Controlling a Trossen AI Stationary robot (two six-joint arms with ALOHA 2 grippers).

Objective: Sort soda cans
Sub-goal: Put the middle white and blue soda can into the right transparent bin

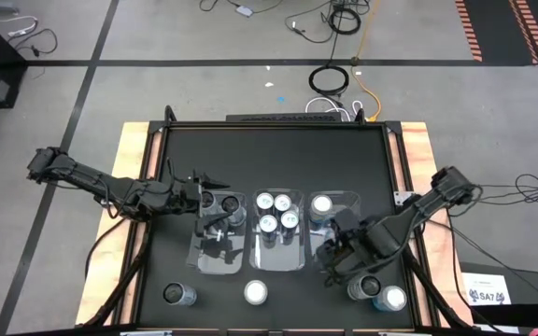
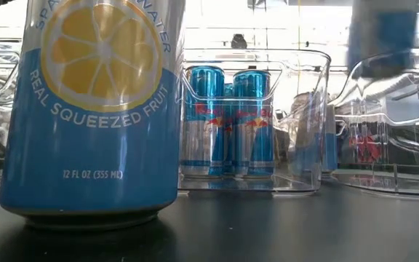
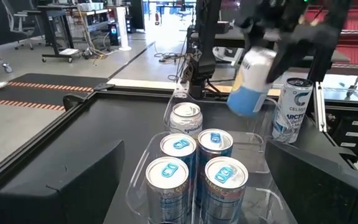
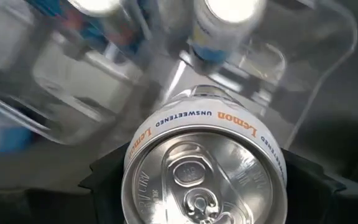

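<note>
Centrally, four blue cans in middle bin.

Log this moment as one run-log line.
right gripper: shut on lemon can, near right bin | left gripper: open over left bin | middle bin: four cans

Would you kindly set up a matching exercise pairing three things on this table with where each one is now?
Things:
1. lemon can
2. four blue-and-silver cans
3. left gripper

Places:
A. standing in the middle bin
B. open, at the far end of the left bin
C. held in the right gripper

Pairs: 1-C, 2-A, 3-B
</note>
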